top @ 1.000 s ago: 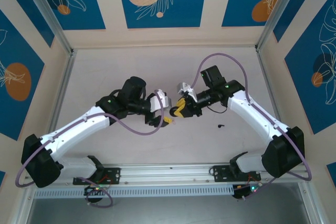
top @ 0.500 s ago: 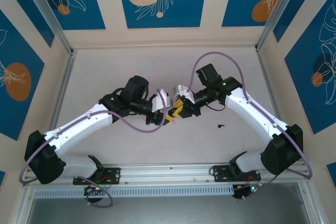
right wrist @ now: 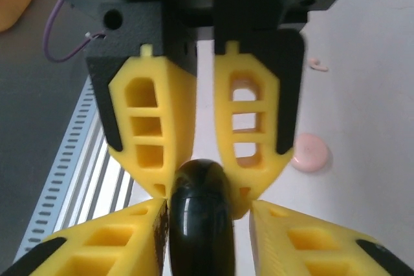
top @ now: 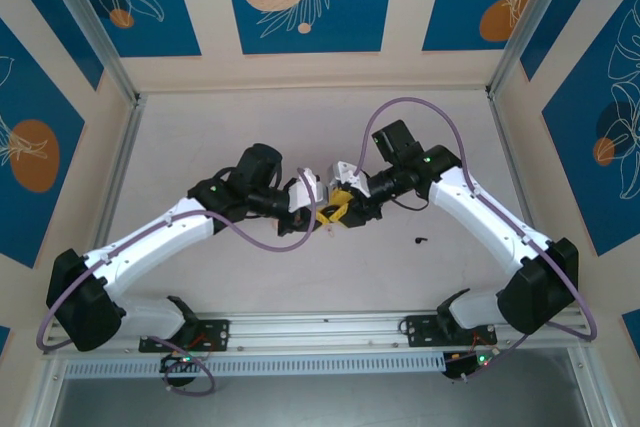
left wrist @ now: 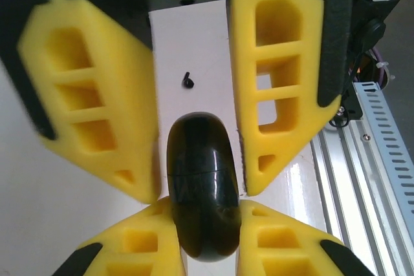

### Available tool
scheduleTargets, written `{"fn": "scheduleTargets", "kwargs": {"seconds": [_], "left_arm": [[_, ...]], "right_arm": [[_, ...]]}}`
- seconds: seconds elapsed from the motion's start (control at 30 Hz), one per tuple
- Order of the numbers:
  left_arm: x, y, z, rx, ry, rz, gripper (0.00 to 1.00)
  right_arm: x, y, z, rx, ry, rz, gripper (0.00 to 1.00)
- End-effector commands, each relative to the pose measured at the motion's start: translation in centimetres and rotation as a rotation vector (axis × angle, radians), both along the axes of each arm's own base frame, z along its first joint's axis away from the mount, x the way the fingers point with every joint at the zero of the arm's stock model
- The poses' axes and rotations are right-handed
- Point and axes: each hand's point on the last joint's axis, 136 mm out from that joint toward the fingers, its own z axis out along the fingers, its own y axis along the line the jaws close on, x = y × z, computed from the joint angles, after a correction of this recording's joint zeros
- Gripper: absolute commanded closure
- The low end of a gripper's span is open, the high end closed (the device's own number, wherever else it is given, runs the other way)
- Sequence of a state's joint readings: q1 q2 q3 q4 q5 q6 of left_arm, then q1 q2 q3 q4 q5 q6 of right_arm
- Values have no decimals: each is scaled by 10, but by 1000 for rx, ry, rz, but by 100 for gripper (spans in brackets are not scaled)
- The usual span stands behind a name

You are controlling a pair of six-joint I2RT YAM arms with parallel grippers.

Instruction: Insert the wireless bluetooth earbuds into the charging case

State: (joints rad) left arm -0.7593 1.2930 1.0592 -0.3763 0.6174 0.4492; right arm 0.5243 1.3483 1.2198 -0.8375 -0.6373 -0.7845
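Note:
The charging case (left wrist: pixel 202 185) is a glossy black, closed, rounded shell held above the table where both arms meet. My left gripper (left wrist: pixel 206 240) is shut on its near end. In the right wrist view the case (right wrist: pixel 202 224) sits between my right gripper (right wrist: pixel 208 247) jaws, which stand slightly open, with a gap on the right side. From above, the left gripper (top: pixel 327 216) and right gripper (top: pixel 343 202) face each other tip to tip. One earbud (top: pixel 420 241), tiny and black, lies on the table to the right; it shows past the case as the earbud (left wrist: pixel 187 81).
A ribbed aluminium rail (top: pixel 320 329) runs along the near table edge, below the meeting point. A small pink disc (right wrist: pixel 310 153) lies flat on the white table. Metal posts and patterned walls enclose the table on three sides.
The two grippers have come together at the middle of the table. The left jaws have shut on the case, and the right jaws have loosened from it.

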Motion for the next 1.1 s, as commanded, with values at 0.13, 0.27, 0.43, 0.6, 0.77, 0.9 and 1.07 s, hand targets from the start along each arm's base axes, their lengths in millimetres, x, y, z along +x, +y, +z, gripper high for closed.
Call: {"fn": "scheduleTargets", "kwargs": {"seconds": [0.13,0.27,0.43,0.6,0.77,0.9,1.07], "left_arm": [[-5,-6,15,-137,9,-10,87],[-6,-7,21,-171,16,-9,87],[-4,-8,23,-190,21,5,87],[1,-8,24,-209,13,35,87],[5,-8,30,-250,11,53,87],[5,-8,38,-294,6,54,87],[3,-8,44,-337,8,42,87]], "right_arm": [[6,-15,17,130,9,-82,56],[13,-22,25,168,38,-110,56],[17,-27,35,212,62,-126,54],[5,-29,40,263,81,-88,44],[-1,-27,38,275,100,-67,42],[-2,-24,37,279,130,-47,42],[-2,-22,36,279,160,-28,48]]}}
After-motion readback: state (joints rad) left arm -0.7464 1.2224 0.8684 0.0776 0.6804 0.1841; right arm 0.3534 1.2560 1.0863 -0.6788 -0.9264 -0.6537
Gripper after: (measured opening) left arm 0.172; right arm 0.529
